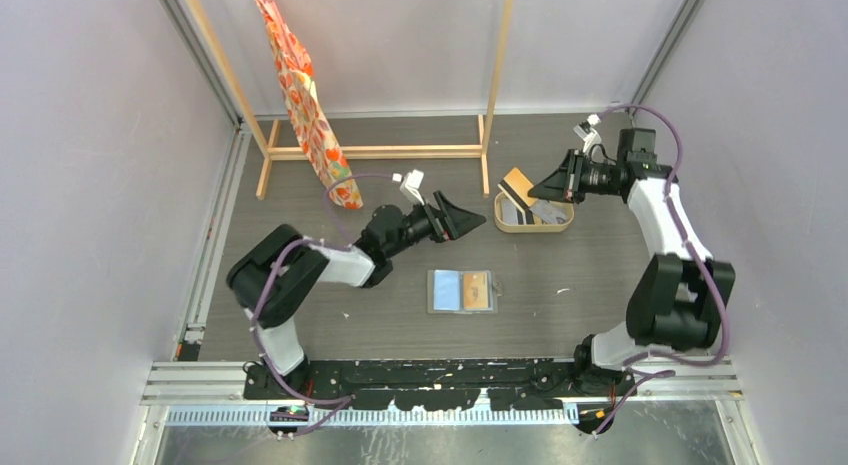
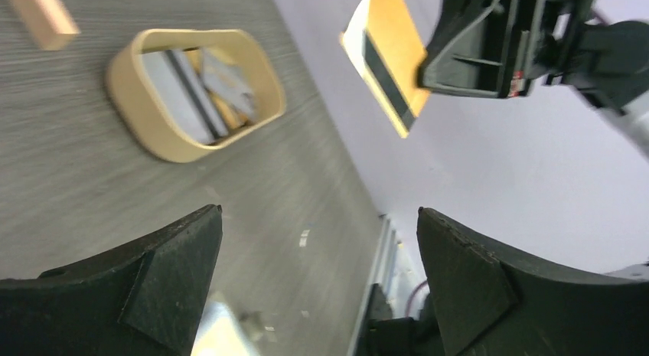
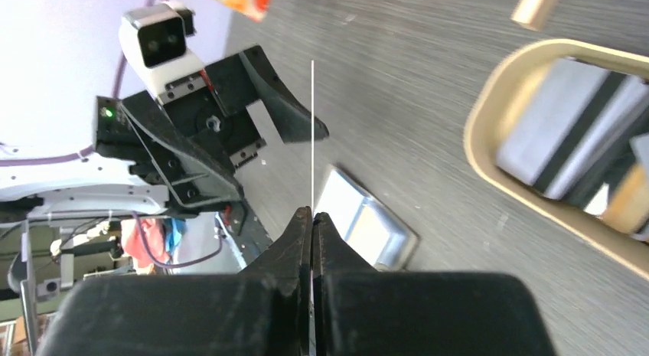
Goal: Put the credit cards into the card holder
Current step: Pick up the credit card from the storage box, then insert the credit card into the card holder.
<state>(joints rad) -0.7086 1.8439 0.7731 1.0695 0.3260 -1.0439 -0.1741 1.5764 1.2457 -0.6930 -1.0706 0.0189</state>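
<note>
The grey card holder point(image 1: 462, 292) lies open on the table, pale blue inside, with an orange card in its right half. It also shows in the right wrist view point(image 3: 363, 226). My right gripper point(image 1: 548, 190) is shut on a tan-gold credit card point(image 1: 517, 188) with a dark stripe and holds it in the air above the oval beige tray point(image 1: 520, 227). In the right wrist view that card point(image 3: 312, 134) is edge-on between the shut jaws point(image 3: 312, 215). The left wrist view shows the same card point(image 2: 390, 57). Several more cards point(image 2: 184, 92) lie in the tray point(image 2: 126, 96). My left gripper point(image 1: 470, 222) is open and empty, left of the tray.
A wooden rack point(image 1: 375, 152) stands at the back with an orange patterned cloth point(image 1: 305, 105) hanging from it. Pale walls close in the table on the left, right and back. A rack foot point(image 2: 46, 15) is near the tray.
</note>
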